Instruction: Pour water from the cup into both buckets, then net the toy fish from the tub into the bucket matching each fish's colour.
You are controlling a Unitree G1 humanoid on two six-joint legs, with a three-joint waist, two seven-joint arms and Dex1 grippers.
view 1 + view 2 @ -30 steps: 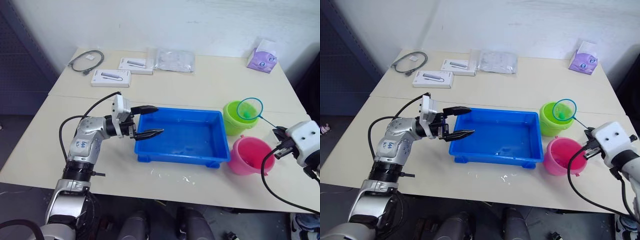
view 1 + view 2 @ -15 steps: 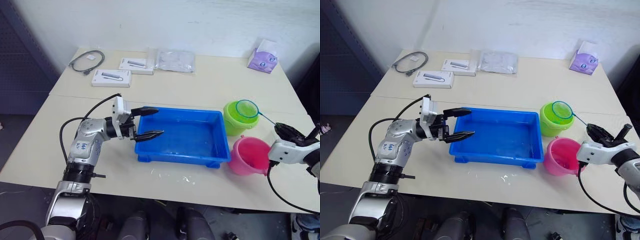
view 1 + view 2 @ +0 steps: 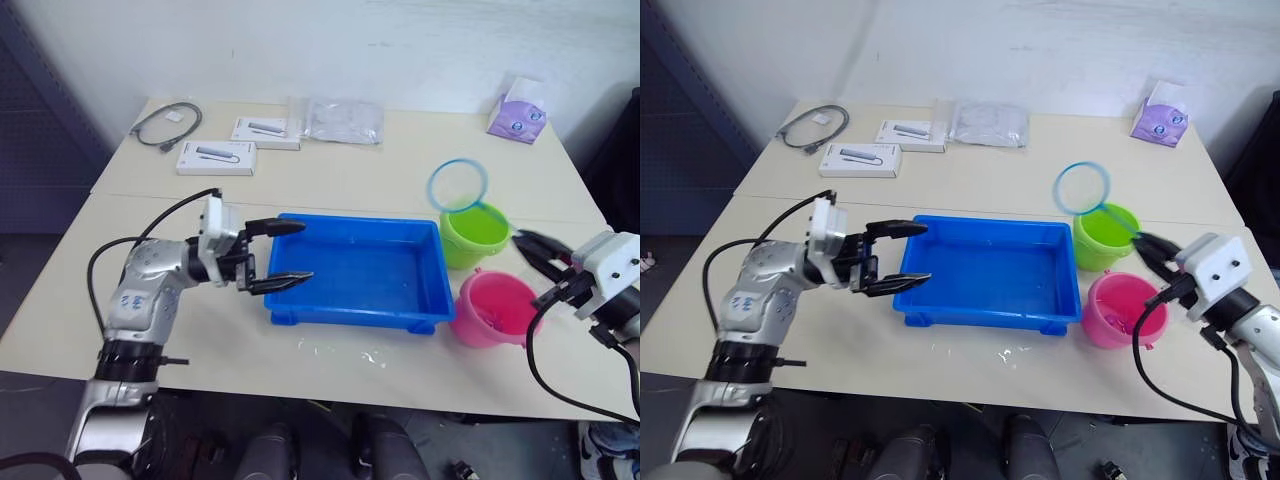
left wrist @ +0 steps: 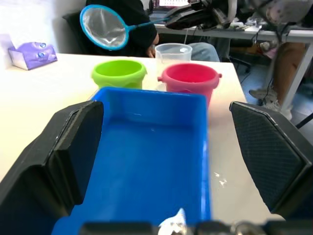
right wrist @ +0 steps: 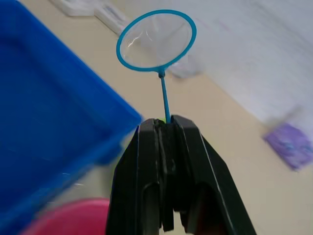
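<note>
**Net held high, tub waits to its left**

Head views: my right end effector (image 3: 1152, 246), clamped on the handle, holds the net (image 3: 1083, 188) aloft above the green bucket (image 3: 1103, 236); the handle runs up and leftward from the grip. The tub (image 3: 985, 273) lies lower, to the left. My left end effector (image 3: 902, 255) hangs spread over the tub's left rim.

Left wrist view: its fingers (image 4: 73, 147) frame the tub; the pink bucket (image 4: 189, 79) and cup (image 4: 173, 51) stand beyond.

Right wrist view: the ring points straight ahead, the tub alongside below.
</note>
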